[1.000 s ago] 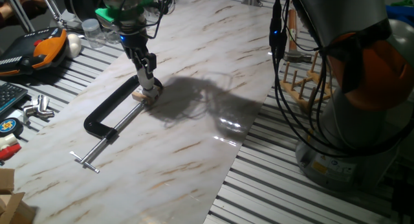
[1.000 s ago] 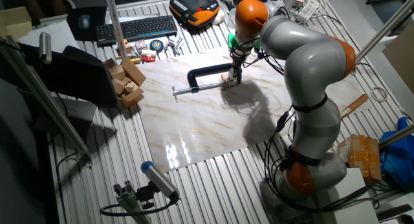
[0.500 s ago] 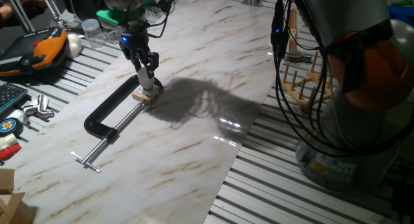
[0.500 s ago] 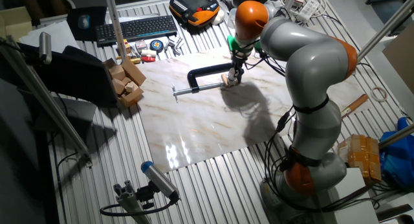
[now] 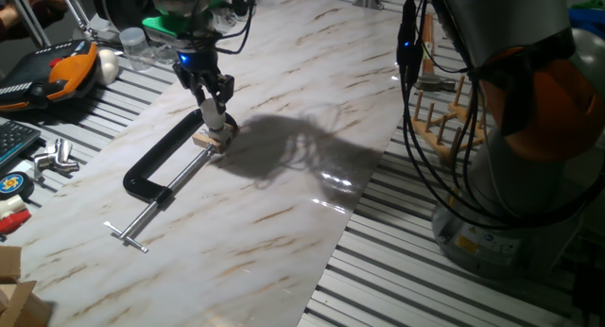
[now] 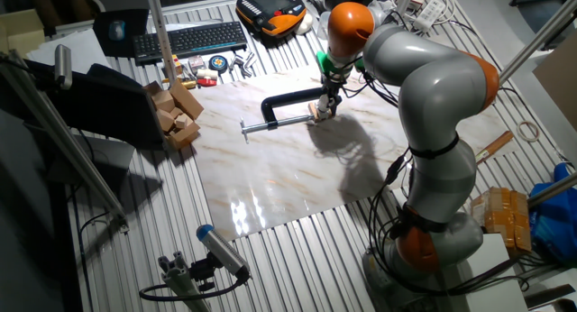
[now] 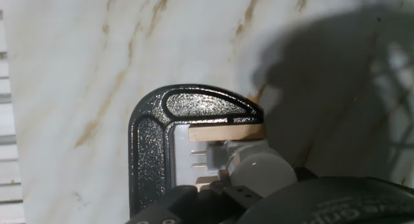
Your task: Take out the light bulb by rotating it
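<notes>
The light bulb (image 5: 219, 125) is a small frosted white globe that sits in a tan wooden block (image 5: 209, 141), and the block is held in the jaw of a black C-clamp (image 5: 151, 171) on the marble board. My gripper (image 5: 214, 117) comes down from above, its fingers closed around the bulb. In the hand view the bulb (image 7: 261, 173) shows with its silver base and pins pointing at the block (image 7: 223, 129), inside the clamp jaw (image 7: 152, 140). The dark fingers (image 7: 194, 201) fill the bottom edge. In the other fixed view the gripper (image 6: 324, 105) is at the clamp (image 6: 281, 101).
An orange-and-black pendant (image 5: 59, 70) and a white egg-like thing (image 5: 110, 64) lie at the far left. Metal parts (image 5: 55, 158) sit on the slatted table. A wooden peg rack (image 5: 440, 119) stands right of the board. A keyboard (image 6: 189, 39) and wooden blocks (image 6: 176, 114) are beyond the board.
The hand has turned a little about its own axis over the bulb. The bulb, block and clamp stay where they were.
</notes>
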`<state>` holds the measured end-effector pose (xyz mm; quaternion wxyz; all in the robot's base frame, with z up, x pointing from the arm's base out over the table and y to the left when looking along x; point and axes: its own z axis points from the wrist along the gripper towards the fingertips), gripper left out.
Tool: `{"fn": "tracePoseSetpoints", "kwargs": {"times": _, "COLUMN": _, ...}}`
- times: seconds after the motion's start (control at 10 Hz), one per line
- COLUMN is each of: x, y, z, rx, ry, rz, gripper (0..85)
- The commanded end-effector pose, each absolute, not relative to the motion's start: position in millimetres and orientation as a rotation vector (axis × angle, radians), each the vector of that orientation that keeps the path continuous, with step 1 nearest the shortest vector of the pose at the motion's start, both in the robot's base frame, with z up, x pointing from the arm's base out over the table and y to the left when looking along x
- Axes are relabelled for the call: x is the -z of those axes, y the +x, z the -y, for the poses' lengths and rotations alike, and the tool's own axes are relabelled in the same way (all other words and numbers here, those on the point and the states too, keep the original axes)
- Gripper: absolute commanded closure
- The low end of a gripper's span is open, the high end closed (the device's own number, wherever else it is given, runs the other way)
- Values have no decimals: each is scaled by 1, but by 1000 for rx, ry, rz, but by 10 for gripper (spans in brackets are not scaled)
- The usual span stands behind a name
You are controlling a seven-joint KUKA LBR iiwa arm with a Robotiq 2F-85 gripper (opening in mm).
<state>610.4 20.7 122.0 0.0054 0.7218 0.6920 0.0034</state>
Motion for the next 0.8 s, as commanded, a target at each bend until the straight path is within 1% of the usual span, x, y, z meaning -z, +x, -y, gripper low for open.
{"fn": "tracePoseSetpoints", "kwargs": {"times": 0.0, "x": -122, "y": 610, "z": -21, "rx": -9, "ry": 2243, "rz": -2180, "gripper": 850}}
{"fn": "tracePoseSetpoints", "kwargs": {"times": 0.7, "x": -123, "y": 610, "z": -21, "rx": -6, "ry": 2117, "rz": -2297, "gripper": 850}}
